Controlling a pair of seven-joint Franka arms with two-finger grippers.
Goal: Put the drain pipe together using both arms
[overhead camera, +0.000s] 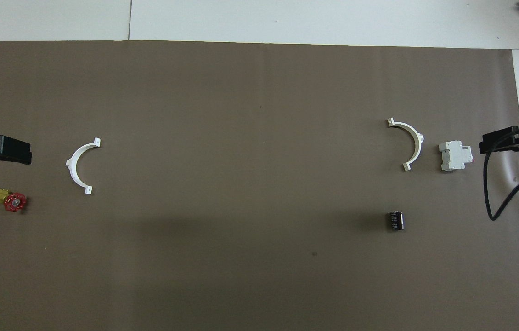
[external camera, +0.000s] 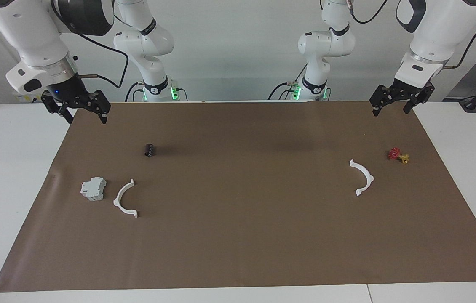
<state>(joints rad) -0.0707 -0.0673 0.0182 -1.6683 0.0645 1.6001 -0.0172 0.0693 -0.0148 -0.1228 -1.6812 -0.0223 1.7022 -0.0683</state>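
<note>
Drain pipe: two white halves, unjoined. One arc (external camera: 126, 198) lies lower left of the facing view, the other (external camera: 362, 177) at right, well apart on your bench (external camera: 238, 252). Left tool (external camera: 397, 100) and right tool (external camera: 78, 107) hang spread, empty. Everything remains.

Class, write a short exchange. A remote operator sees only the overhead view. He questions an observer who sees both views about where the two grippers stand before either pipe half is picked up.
Operator: Is the left gripper resting on the mat?
Observer: No. The left gripper hangs in the air over the mat near the middle of its left edge.
Operator: Is the right gripper holding anything?
Observer: No. The right gripper is raised over the mat near the middle of its right edge, with its jaws open and empty.
</note>
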